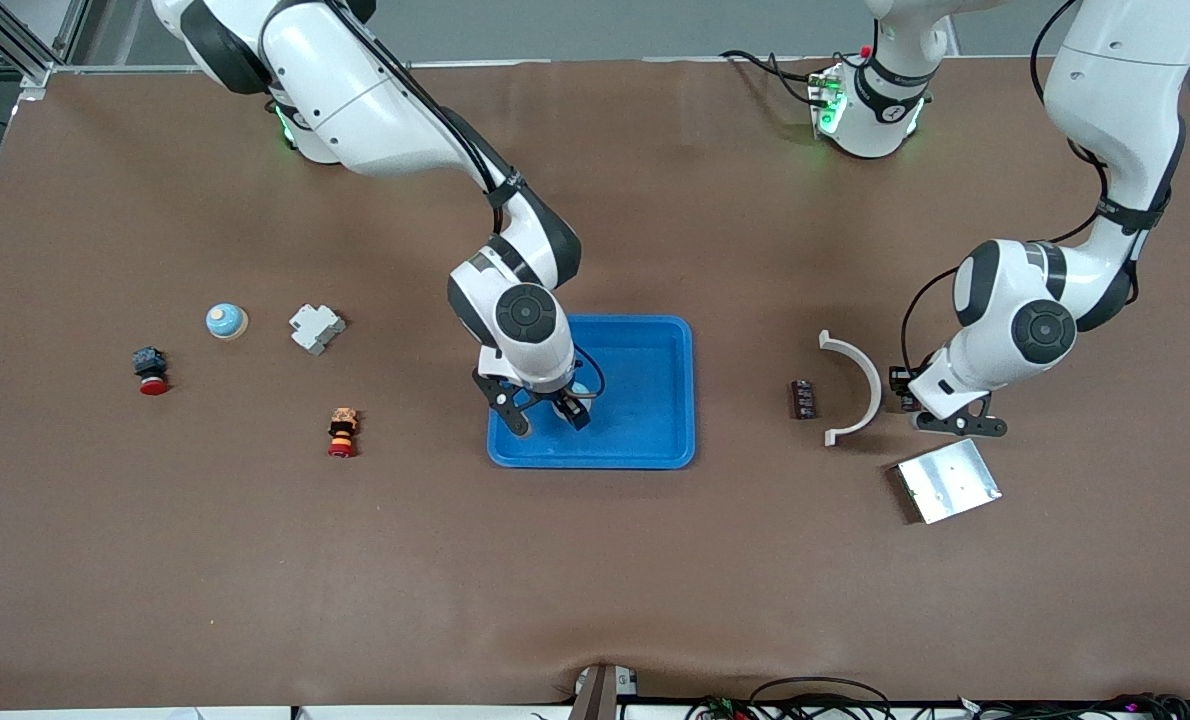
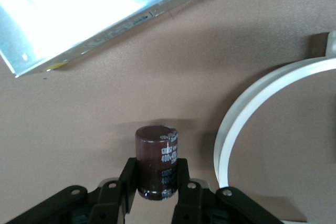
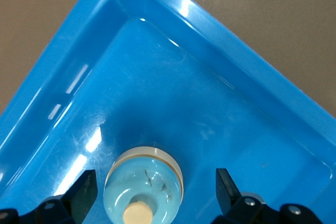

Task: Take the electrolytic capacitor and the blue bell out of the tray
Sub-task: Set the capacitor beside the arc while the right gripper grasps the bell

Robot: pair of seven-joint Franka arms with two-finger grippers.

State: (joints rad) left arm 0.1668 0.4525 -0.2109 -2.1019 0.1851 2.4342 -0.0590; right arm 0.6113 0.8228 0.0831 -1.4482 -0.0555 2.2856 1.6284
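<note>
I see left gripper [image 2: 157,190] clamping brown cylindrical capacitor [image 2: 157,162]; right gripper [image 3: 155,190] released, straddling pale-blue bell [image 3: 143,184] in blue plastic tray [image 1: 655,440].

Even overhead light is being cast across the table [image 1: 595,560]; soft shadows are being thrown. Glare is being reflected off the metal plate [image 2: 79,9] and blue tray [image 3: 79,72].
</note>
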